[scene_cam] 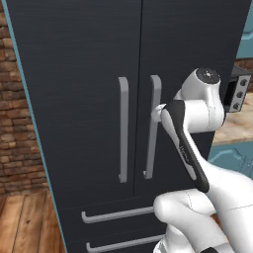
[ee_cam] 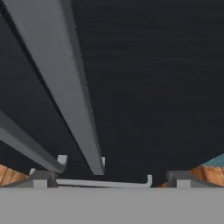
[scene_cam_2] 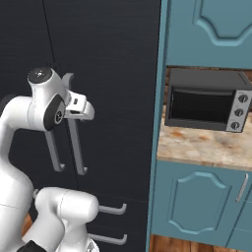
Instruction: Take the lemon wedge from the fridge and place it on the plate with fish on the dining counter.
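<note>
The fridge (scene_cam: 99,99) is seen shut, both doors closed (the lemon wedge cannot be made out). The gripper (ee_cam: 109,177) is held at the right door's handle (scene_cam: 154,123), fingers spread wide, nothing gripped. A toaster oven (scene_cam_2: 206,106) is set on the counter (scene_cam_2: 206,145) to the right.

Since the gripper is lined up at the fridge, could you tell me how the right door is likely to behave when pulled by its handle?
The right door handle is a rigid grey bar fixed at both ends, so it should not flex. The fridge door is tall and broad, so probably heavy, swinging slowly on its hinge. The smooth bar may slip through the open gripper unless gripped firmly.
</note>
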